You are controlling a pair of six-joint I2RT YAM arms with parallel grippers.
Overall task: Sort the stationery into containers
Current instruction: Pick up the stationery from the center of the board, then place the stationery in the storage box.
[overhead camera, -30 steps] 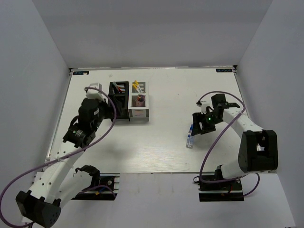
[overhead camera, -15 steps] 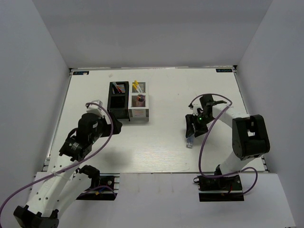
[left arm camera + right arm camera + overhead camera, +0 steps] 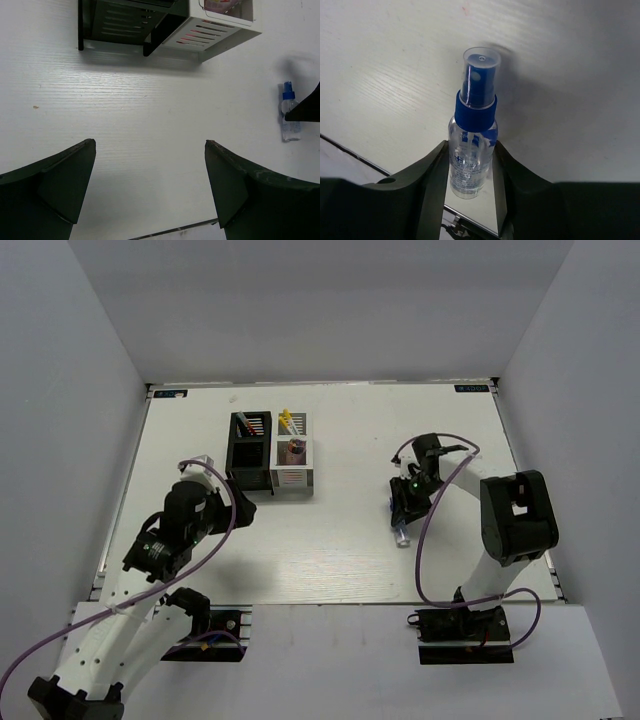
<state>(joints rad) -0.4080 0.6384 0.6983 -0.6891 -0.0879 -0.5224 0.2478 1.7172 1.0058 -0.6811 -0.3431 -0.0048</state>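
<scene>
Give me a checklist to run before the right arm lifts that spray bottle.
1. Small clear spray bottle with a blue collar sits between the fingers of the right pincer: ok.
2. Grip is firm enough to lift: cannot tell. The fingers look to touch both sides of the body, and the bottle is tilted, its cap end raised off the white table.
3. Cap end is free of the fingers: ok.
4. Left pincer is open, empty and away from the bottle: ok.
5. White-grey slotted organiser has a free compartment: cannot tell. Items stand in it, and the top view is too small to show spare room.
</scene>
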